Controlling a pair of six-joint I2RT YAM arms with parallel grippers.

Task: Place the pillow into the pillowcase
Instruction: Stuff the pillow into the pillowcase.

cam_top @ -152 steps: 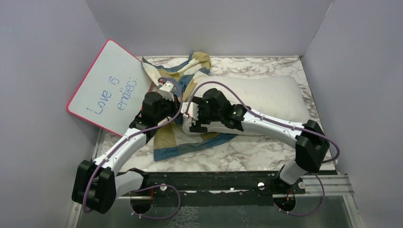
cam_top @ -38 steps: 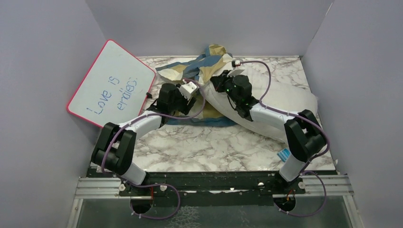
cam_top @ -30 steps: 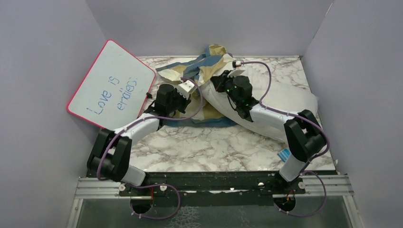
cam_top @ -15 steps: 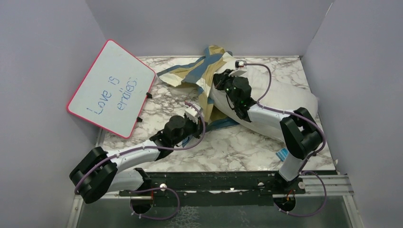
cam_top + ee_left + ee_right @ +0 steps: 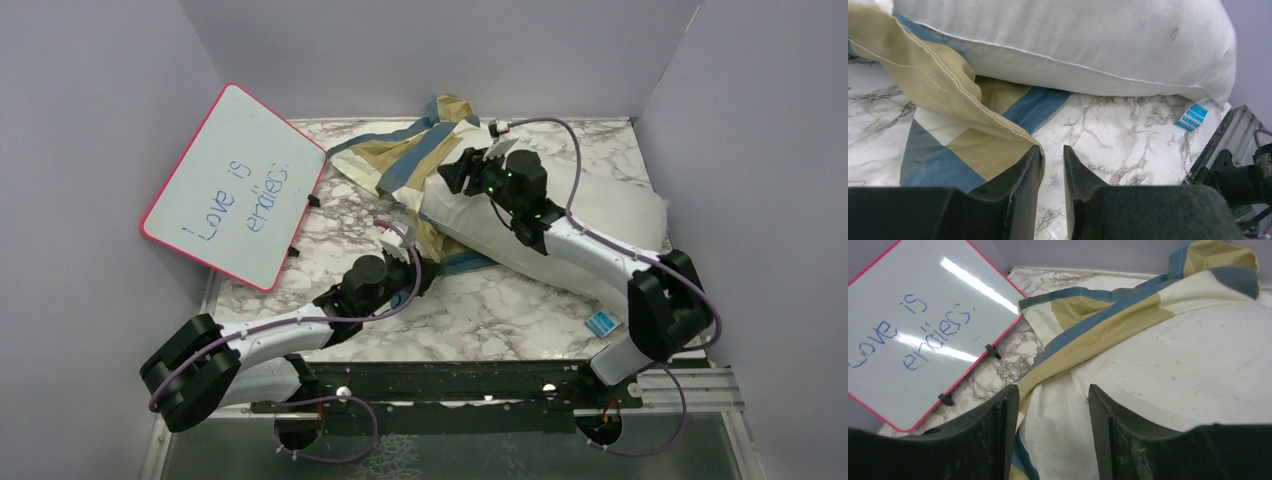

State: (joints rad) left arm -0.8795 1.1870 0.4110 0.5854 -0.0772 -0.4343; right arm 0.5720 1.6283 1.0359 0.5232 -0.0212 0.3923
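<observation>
Barely under way, judging by the pillow (image 5: pixel 615 205): sprawls across the far right of the surface (image 5: pixel 480 320), almost all bare white, with only its far-left end seemingly nosed under a band of the pillowcase (image 5: pixel 400 160). Leaves nearly the whole length to sleeve, and the bunched mouth to spread. Shows the left fingers (image 5: pixel 1028 172) parted by a narrow gap, clamping nothing, the pillowcase hem resting against one beside the pillow's near edge. Shows the right fingers (image 5: pixel 1100 410) wide apart above the pillow's top, likewise empty. Crowds the left wall with a pink-rimmed whiteboard (image 5: pixel 235 185); pins part of the pillowcase beneath the pillow, probably a snag.
</observation>
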